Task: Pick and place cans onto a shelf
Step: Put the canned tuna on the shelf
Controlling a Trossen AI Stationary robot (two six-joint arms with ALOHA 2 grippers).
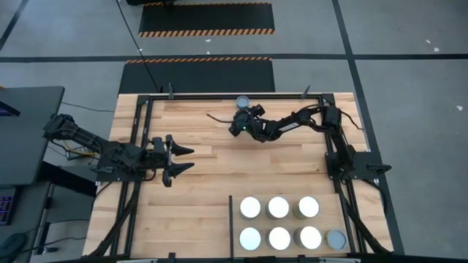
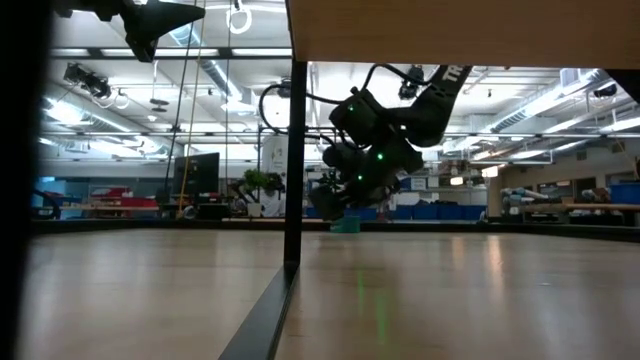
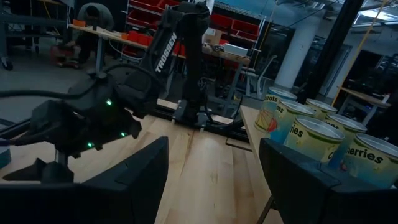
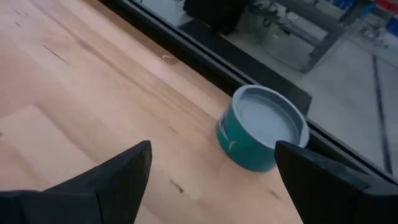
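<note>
A: Starting at the left, why does the left gripper (image 1: 178,161) sit out over the bare board?

B: It looks parked. Its fingers stand apart with nothing between them, and it points across the table (image 1: 197,183) toward the middle, near no can. The left wrist view shows the same: two dark fingers spread wide, with only wood between them.

A: And in the middle?

B: The right gripper (image 1: 242,117) reaches toward the far edge of the table, where one lone can (image 1: 243,101) stands upright beside the black edge bar. The jaws are apart and empty. In the right wrist view the teal can (image 4: 262,127) sits ahead of the spread fingers, not yet between them, so this reads as the approach before a grasp.

A: Why that can?

B: It appears to be the only one still off the shelf (image 1: 289,252). To the right, at the near edge, six silver-topped cans (image 1: 278,222) stand in two rows of three, and a duller grey-topped one (image 1: 336,239) ends the nearer row. The slot beside it in the farther row is free, which is probably where the lone can belongs.
</note>
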